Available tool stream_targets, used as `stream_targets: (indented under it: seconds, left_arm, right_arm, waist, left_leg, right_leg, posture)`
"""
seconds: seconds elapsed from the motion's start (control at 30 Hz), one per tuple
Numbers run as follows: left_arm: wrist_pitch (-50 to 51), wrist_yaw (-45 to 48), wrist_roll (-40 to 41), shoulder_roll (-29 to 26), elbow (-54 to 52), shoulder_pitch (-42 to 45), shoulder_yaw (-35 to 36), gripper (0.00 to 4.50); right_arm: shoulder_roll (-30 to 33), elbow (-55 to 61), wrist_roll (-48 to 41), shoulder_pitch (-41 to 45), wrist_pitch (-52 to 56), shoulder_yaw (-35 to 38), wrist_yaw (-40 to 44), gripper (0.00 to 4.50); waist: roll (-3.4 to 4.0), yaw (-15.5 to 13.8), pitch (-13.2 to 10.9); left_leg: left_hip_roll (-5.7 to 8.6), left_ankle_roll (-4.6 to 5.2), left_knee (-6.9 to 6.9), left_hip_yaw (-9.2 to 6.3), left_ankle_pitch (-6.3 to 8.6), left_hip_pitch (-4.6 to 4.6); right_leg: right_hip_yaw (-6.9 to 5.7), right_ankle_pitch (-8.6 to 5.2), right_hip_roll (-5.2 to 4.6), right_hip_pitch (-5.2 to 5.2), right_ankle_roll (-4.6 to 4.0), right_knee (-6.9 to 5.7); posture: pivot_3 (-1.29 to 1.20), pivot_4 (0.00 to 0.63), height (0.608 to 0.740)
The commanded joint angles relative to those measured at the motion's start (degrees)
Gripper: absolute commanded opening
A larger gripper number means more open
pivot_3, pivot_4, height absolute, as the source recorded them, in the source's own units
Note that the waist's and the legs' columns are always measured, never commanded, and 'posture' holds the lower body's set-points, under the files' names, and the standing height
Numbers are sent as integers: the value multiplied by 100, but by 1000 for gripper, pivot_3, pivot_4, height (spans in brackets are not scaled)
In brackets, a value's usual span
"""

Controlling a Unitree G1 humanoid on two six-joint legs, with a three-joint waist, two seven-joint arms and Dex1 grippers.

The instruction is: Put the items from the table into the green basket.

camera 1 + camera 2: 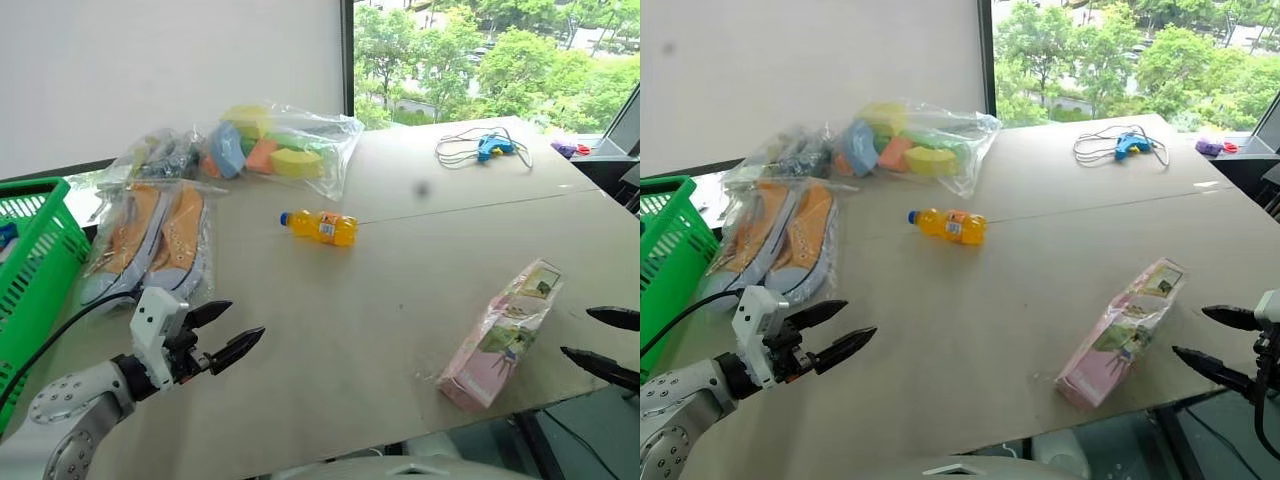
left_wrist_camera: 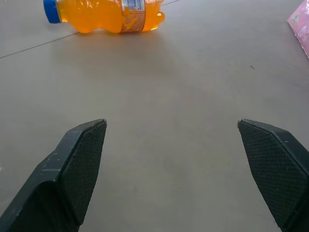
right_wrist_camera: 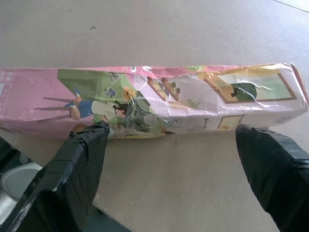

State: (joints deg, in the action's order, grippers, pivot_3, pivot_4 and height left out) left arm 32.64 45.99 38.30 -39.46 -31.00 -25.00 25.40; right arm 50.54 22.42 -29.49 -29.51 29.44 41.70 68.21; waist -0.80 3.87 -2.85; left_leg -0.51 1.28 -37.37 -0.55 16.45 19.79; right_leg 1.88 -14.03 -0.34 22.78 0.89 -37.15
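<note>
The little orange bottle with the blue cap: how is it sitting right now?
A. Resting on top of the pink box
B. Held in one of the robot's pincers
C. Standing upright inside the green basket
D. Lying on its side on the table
D. The orange bottle lies on its side on the bare table, apart from both open pincers and from the pink box.

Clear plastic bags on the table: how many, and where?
3, all at the table's far left: the sneakers bag beside the green basket, the foam pieces bag behind it, and a partly hidden bag between them. Others may be hidden.
</note>
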Motion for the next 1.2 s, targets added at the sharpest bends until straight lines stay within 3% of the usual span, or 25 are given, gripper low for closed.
stream_targets:
  seconds: [0.03, 0.17, 0.33, 0.47, 0.73, 0.8, 0.97, 1.2]
  left_arm:
    - [37, 103, 217, -174, -51, 434, 5, 4500]
    - [510, -71, 752, -306, -373, 1495, -345, 4500]
    - [940, 24, 1359, -565, -660, 2246, -648, 4500]
    - [1087, 259, 1578, -852, -843, 2727, -984, 4500]
    - [1111, 252, 1782, -694, -632, 3756, -1606, 4500]
    - [1101, 309, 1768, -663, -604, 3885, -1757, 4500]
    - [933, 563, 1527, -511, -368, 4111, -2156, 4500]
    - [813, 596, 1324, -351, -332, 4131, -2302, 4500]
  right_arm:
    - [350, 298, -273, 495, 945, -11, -620, 4479]
    - [203, 862, -1052, 1836, 3261, -364, -2324, 4479]
    - [-147, 1203, -1774, 2821, 4990, -470, -3261, 4479]
    - [-452, 1220, -1750, 3540, 6046, -522, -3883, 4479]
    - [-413, 1039, -1621, 3347, 6306, -244, -4693, 4479]
    - [-280, 989, -1702, 3198, 6306, -315, -4830, 4479]
    - [-956, 270, -2026, 3948, 6306, -327, -5769, 4479]
    - [-1237, -533, -2626, 4155, 6306, -1035, -6159, 4479]
  waist:
    - [-1, -9, -1]
    - [-17, 1, -9]
    - [-36, 11, 4]
    - [-32, 15, 5]
    - [-26, 80, 7]
    - [-27, 167, 7]
    - [-22, 531, 11]
    - [-19, 954, 12]
  left_leg:
    - [0, 0, 0, 2, 0, 0]
    - [10, 1, -16, 30, -1, -5]
    - [13, 5, -19, 37, 2, -4]
    - [14, 11, -18, 45, 6, 8]
    - [13, 16, -15, 52, 8, 12]
    - [13, 16, -15, 55, 9, 12]
    - [12, 17, -15, 72, 9, 22]
    - [11, 18, -15, 86, 9, 13]
  right_leg:
    - [1, 0, 0, 0, 0, 0]
    - [28, 10, -13, -2, 9, -2]
    - [45, 10, -3, -1, 14, -2]
    - [60, 25, 5, 18, 38, -2]
    - [68, 26, 17, 22, 40, 6]
    - [71, 26, 17, 21, 40, 6]
    - [93, 34, 24, 15, 53, 4]
    - [121, 37, 32, 8, 60, -4]
  posture:
    - [-107, 0, 740]
    - [-112, 0, 740]
    - [-126, 0, 740]
    - [-140, 0, 740]
    - [-220, 0, 740]
    - [-235, 0, 740]
    - [-280, 0, 740]
    - [-261, 0, 740]
